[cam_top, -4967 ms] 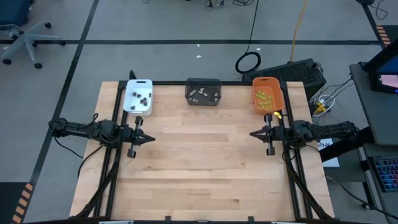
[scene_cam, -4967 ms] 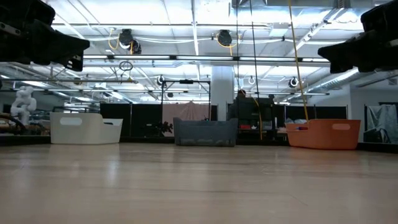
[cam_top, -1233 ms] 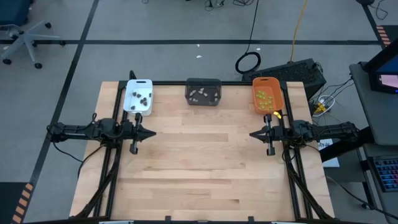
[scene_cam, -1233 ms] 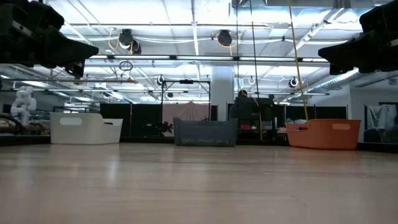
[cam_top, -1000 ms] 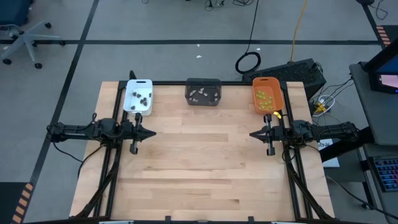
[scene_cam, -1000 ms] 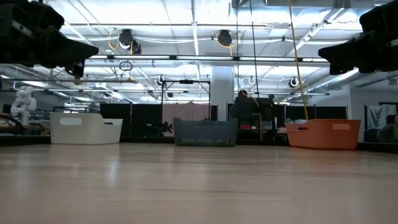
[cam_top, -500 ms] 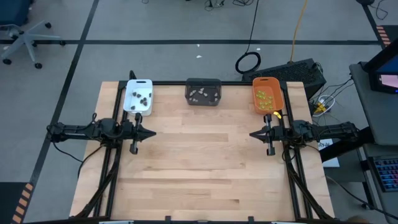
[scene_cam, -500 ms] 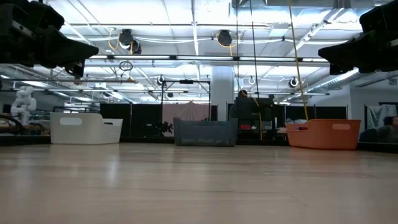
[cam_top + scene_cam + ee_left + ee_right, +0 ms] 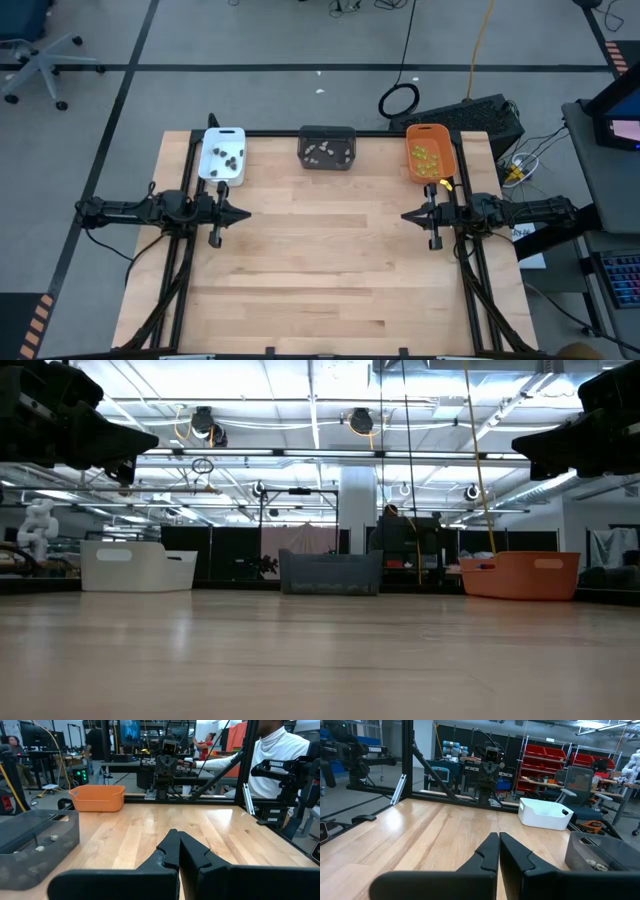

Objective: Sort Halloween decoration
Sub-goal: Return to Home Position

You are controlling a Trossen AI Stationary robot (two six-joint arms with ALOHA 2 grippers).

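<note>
Overhead, decoration pieces [image 9: 231, 156] show inside trays [image 9: 222, 177]; the low view hides them

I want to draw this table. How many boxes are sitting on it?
3. The white tray sits at the table's far edge on the left, the dark grey tray in the middle, the orange tray on the right. None looks hidden.

The white lettering "TROSSEN" is read on a dark arm link [image 9: 281, 765] beyond the table in the left wrist view. A similar white label is borne by a far arm link [image 9: 374, 750] in the right wrist view, probably with the same word.
</note>
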